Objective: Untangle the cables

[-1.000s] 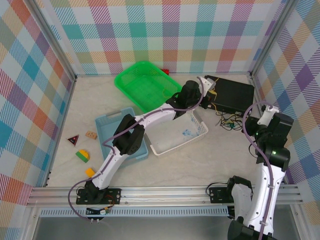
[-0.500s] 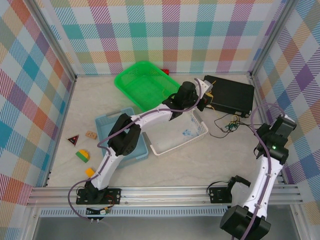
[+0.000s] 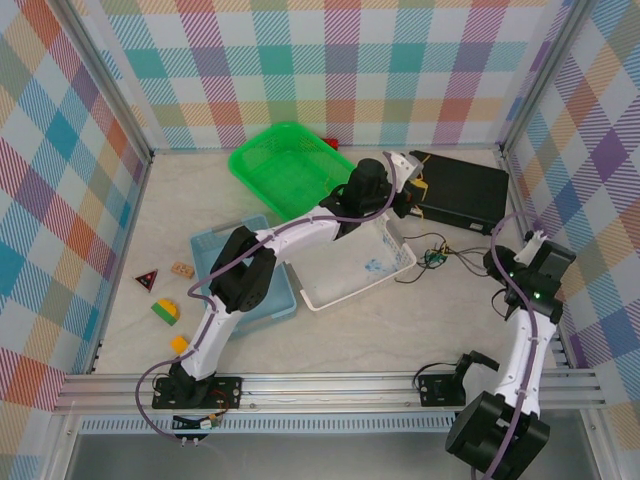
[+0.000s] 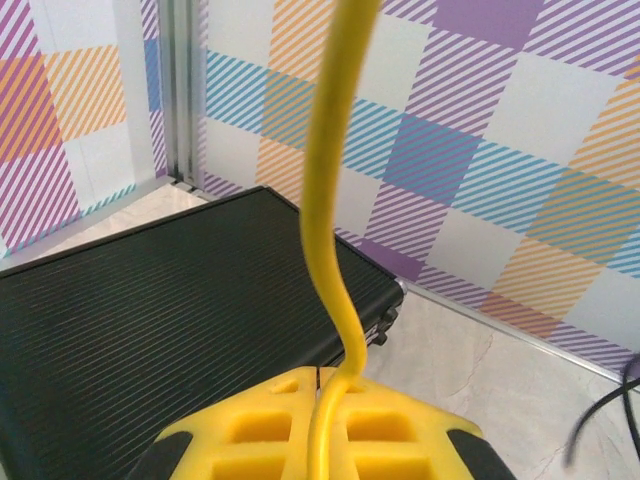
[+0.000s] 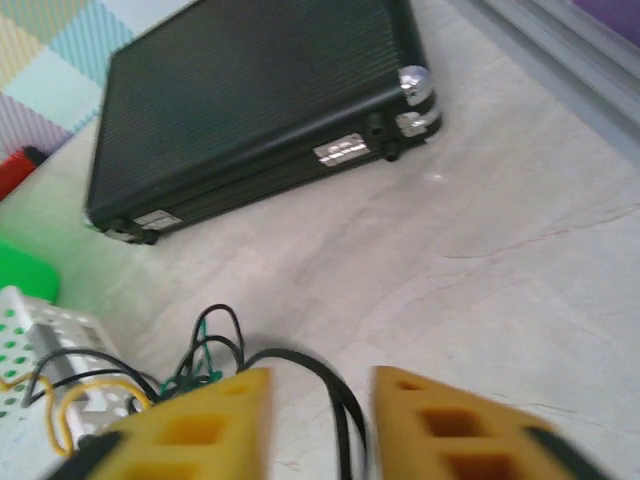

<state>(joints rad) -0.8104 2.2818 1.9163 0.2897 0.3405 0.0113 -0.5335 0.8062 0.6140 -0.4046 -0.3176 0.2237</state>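
Left hand (image 4: 320, 390) clamped on yellow cable (image 4: 331, 200); right hand (image 5: 320, 405) half-parted, gripping nothing, black cable (image 5: 300, 357) beneath. Risk: unanchored knot (image 3: 433, 258) drags, tightens.

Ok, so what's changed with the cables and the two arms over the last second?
The right gripper drew back toward the near edge, and its jaws now stand apart, with the black cable lying loose between them. The cable tangle slid nearer and leftward, toward the white basket. The left gripper kept its pinch on the yellow cable, and the black case stayed put.
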